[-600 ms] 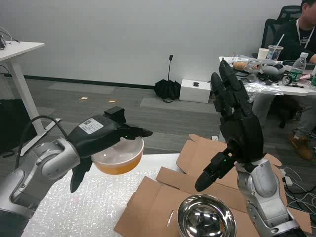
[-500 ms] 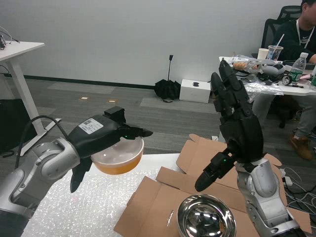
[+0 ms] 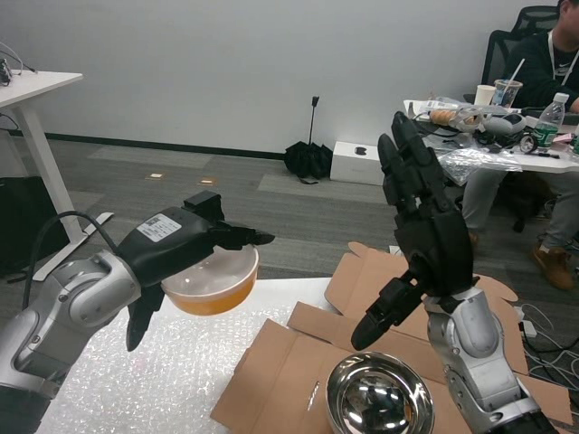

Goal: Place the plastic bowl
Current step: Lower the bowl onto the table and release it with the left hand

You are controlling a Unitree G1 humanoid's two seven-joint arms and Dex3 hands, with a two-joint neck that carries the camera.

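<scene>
- Change: against the picture 0.6 s ago, the whole scene sits slightly shifted, so we attribute most of the difference to camera motion. The plastic bowl (image 3: 213, 281) and the left hand (image 3: 176, 246) read a little higher and to the left; the grasp itself is unchanged.
- Meaning for the task: we judge the bowl to be in transport. It is held in the air above the bubble-wrapped bench (image 3: 154, 380) and is not yet set down.
- Task object location: the orange, white-lined bowl hangs at 9 o'clock from the steel bowl (image 3: 380, 395), well apart from it.
- Left hand: its fingers (image 3: 242, 238) reach over the bowl's rim while the thumb hangs down at 8 o'clock of the bowl; the hand grips the bowl.
- Right hand (image 3: 425, 237): raised upright at 12 o'clock of the steel bowl, fingers spread and extended, holding nothing.
- Count: one plastic bowl, one steel bowl, two hands.
- Count, surroundings: one opened cardboard box (image 3: 362, 312) at 3 o'clock of the plastic bowl; one person (image 3: 552, 63) seated at a far desk at 1 o'clock.
</scene>
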